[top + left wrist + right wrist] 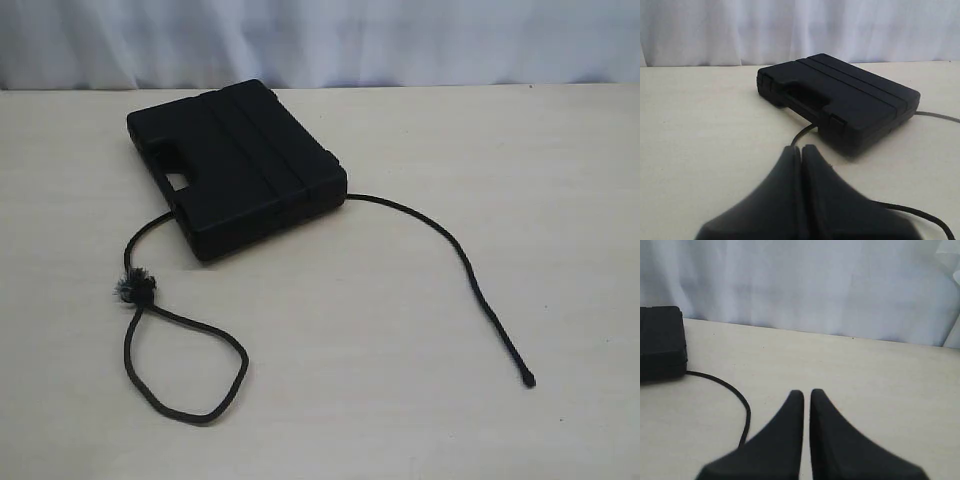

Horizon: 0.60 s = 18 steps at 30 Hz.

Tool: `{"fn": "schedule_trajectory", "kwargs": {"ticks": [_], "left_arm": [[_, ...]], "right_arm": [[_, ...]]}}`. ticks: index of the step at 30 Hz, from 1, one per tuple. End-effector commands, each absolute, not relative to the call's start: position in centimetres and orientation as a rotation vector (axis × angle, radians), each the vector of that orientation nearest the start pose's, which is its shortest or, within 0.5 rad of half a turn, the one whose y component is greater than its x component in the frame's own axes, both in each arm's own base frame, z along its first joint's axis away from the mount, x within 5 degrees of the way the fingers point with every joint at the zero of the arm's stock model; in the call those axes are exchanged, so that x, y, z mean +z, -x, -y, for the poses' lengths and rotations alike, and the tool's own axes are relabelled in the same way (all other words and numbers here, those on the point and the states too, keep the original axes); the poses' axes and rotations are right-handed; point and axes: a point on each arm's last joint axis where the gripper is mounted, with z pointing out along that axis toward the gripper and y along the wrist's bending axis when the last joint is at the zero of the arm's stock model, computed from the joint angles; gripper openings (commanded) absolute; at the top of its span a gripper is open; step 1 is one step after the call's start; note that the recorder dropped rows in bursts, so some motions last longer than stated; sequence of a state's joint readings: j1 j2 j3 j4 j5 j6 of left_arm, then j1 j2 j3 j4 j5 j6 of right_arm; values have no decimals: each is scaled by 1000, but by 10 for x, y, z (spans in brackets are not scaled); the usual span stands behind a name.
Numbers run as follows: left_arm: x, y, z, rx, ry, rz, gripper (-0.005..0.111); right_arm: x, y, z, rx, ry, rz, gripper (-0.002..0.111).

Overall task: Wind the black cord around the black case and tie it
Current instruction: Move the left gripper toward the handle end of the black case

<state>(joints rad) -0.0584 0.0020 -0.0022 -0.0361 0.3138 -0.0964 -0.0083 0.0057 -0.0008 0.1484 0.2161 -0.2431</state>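
A pale beige table [400, 420] runs back to a white pleated curtain [330, 40] under soft, even light.

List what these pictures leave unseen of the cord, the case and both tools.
1. Exterior view: the cord passes beneath the case, which hides its path there. Neither tool appears.
2. Left wrist view: the left tool covers the cord's knot and most of its loop. The frame edge cuts off the tool's base.
3. Right wrist view: the frame edge crops most of the case. The right tool hides the cord's stiff tip.
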Motion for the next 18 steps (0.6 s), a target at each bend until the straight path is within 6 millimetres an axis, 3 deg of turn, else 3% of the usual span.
{"fn": "schedule_trajectory", "kwargs": {"ticks": [1, 7, 9, 13, 18], "left_arm": [[186, -54, 4, -144, 57, -1791, 0], [192, -55, 3, -115, 35, -1713, 0], [203, -56, 4, -241, 140, -1598, 0], [238, -50, 0, -267, 157, -1197, 0], [271, -28, -5, -257, 143, -749, 0]], "right_arm": [[194, -56, -2, -57, 98, -1689, 4], [195, -56, -2, -58, 98, -1686, 4], [195, -56, -2, -58, 98, -1686, 4], [195, -56, -2, -58, 98, -1686, 4], [198, -56, -2, -64, 91, -1648, 4]]}}
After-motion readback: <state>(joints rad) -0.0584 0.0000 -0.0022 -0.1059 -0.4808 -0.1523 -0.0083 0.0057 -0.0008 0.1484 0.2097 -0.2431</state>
